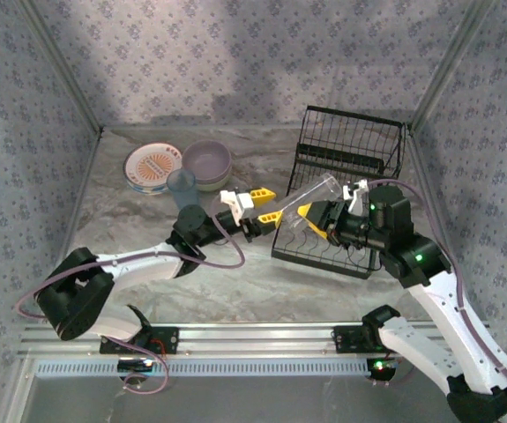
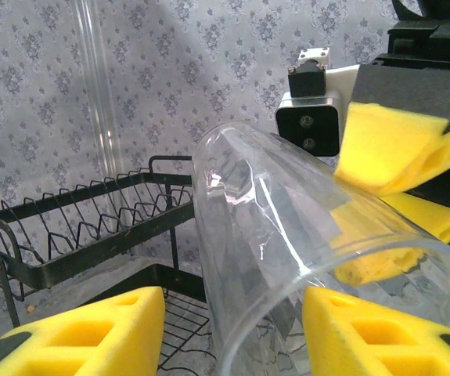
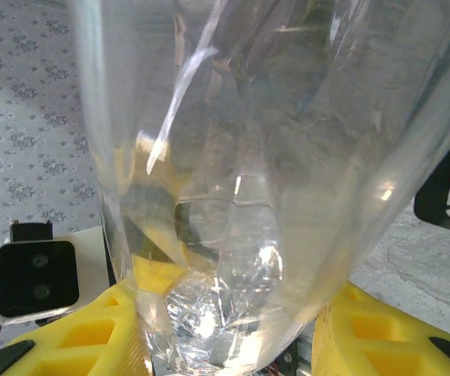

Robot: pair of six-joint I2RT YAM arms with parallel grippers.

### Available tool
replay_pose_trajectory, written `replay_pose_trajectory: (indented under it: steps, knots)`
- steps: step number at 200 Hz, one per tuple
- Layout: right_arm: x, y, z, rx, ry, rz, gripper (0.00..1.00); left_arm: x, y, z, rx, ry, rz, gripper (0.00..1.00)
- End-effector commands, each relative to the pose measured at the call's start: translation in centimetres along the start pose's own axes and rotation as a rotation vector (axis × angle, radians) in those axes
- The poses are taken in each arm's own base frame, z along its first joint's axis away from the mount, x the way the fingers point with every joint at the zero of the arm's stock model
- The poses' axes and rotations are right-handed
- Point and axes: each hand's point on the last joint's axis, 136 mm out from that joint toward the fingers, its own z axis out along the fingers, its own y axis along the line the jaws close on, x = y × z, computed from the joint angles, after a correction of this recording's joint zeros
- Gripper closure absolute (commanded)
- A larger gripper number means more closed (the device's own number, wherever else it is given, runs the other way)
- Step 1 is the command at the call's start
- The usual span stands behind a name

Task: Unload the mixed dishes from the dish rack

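Your right hand point(image 1: 313, 214) is clenched on the clear glass point(image 1: 311, 197); in the left wrist view its yellow pads point(image 2: 397, 145) press the glass from both sides. Your left hand point(image 1: 268, 205) has its jaws either side of the glass's open rim. One side shows a gap, so you cannot tell whether it has a grip. The glass hangs tilted between the two hands, off the bench point(image 1: 262, 159) and over the front of the dish rack point(image 1: 350, 145).

Progress, as a judgement: unloading looks nearly done. At far left, well apart from the rack, a cream plate with an orange centre point(image 1: 153, 166), a lavender bowl point(image 1: 206, 161) and a translucent blue cup point(image 1: 182, 187) stand close together on the bench. The glass appears to be the last item — it is not yet set down.

Containers: no dish shows in the rack's slots. The glass, bowl and cup look empty. Whether other dishes sit stacked beneath the plate or bowl is too small to tell.
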Motion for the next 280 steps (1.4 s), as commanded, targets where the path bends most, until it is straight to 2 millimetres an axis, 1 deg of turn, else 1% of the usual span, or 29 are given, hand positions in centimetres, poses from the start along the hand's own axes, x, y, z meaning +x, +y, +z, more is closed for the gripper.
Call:
replay_pose_trajectory:
  steps: [1, 29, 39, 59, 83, 101, 107, 117, 131, 153, 164, 166, 180, 191, 210, 215, 229, 237, 254, 280]
  knots:
    - [0.3, 1.1, 0.0, -0.049, 0.014, -0.015, 0.83, -2.0, -0.1, 0.8, 0.025, -0.06, 0.008, 0.54]
    - [0.5, 1.2, 0.1, -0.053, 0.021, -0.017, 0.83, -1.9, 0.2, 1.2, 0.017, -0.058, 0.006, 0.6]
    - [0.6, 1.3, 0.1, -0.057, 0.022, -0.02, 0.83, -1.9, 0.2, 1.2, 0.018, -0.057, 0.005, 0.64]
    - [0.6, 1.3, 0.2, -0.063, 0.026, -0.014, 0.83, -1.8, 0.2, 1.1, 0.018, -0.048, -0.003, 0.79]
    - [0.7, 1.5, 0.4, -0.075, 0.04, -0.009, 0.83, -1.8, 0.2, 1.0, 0.008, -0.035, -0.018, 1.0]
    - [0.8, 1.7, 0.6, -0.081, 0.053, -0.011, 0.81, -1.8, 0.3, 0.8, -0.003, -0.029, -0.031, 1.0]
    - [0.7, 1.9, 0.6, -0.087, 0.054, -0.017, 0.79, -1.9, 0.3, 0.7, -0.007, -0.029, -0.038, 1.0]
    - [0.6, 2.1, 0.6, -0.091, 0.052, -0.026, 0.71, -2.0, 0.3, 0.6, -0.011, -0.029, -0.043, 1.0]
    - [0.3, 2.4, 0.8, -0.095, 0.047, -0.044, 0.51, -1.9, 0.3, 0.4, -0.021, -0.026, -0.052, 1.0]
    - [0.1, 2.6, 1.1, -0.099, 0.048, -0.057, 0.24, -2.0, 0.4, 0.2, -0.037, -0.03, -0.059, 1.0]
    - [0.0, 2.7, 1.1, -0.105, 0.041, -0.054, 0.02, -2.0, 0.7, 0.0, -0.053, -0.031, -0.063, 1.0]
    - [0.0, 2.7, 1.1, -0.105, 0.04, -0.055, 0.0, -2.0, 0.7, 0.0, -0.057, -0.03, -0.066, 1.0]
    - [-0.1, 2.6, 0.9, -0.095, 0.032, -0.061, 0.0, -2.0, 1.1, -0.2, -0.084, -0.032, -0.071, 1.0]
    - [-0.5, 2.3, 0.4, -0.059, -0.004, -0.097, 0.0, -2.1, 1.5, -0.3, -0.107, -0.032, -0.079, 1.0]
    - [-1.2, 1.7, -0.8, 0.029, -0.064, -0.169, 0.0, -2.1, 2.7, -0.6, -0.178, -0.005, -0.118, 1.0]
    - [-1.2, 1.1, -1.2, 0.068, -0.073, -0.178, 0.0, -2.2, 2.8, -0.7, -0.188, 0.002, -0.126, 1.0]
    - [-1.8, 0.4, -2.4, 0.141, -0.123, -0.229, 0.0, -2.2, 3.5, -1.1, -0.24, 0.03, -0.16, 1.0]
    - [-2.2, 0.0, -3.1, 0.182, -0.158, -0.256, 0.0, -2.1, 4.1, -1.5, -0.285, 0.055, -0.191, 1.0]
    - [-3.0, -0.1, -4.2, 0.227, -0.221, -0.316, 0.0, -2.3, 4.8, -2.5, -0.357, 0.113, -0.231, 1.0]
    - [-3.9, -1.0, -4.8, 0.315, -0.277, -0.401, 0.0, -3.3, 5.3, -4.7, -0.452, 0.182, -0.301, 1.0]
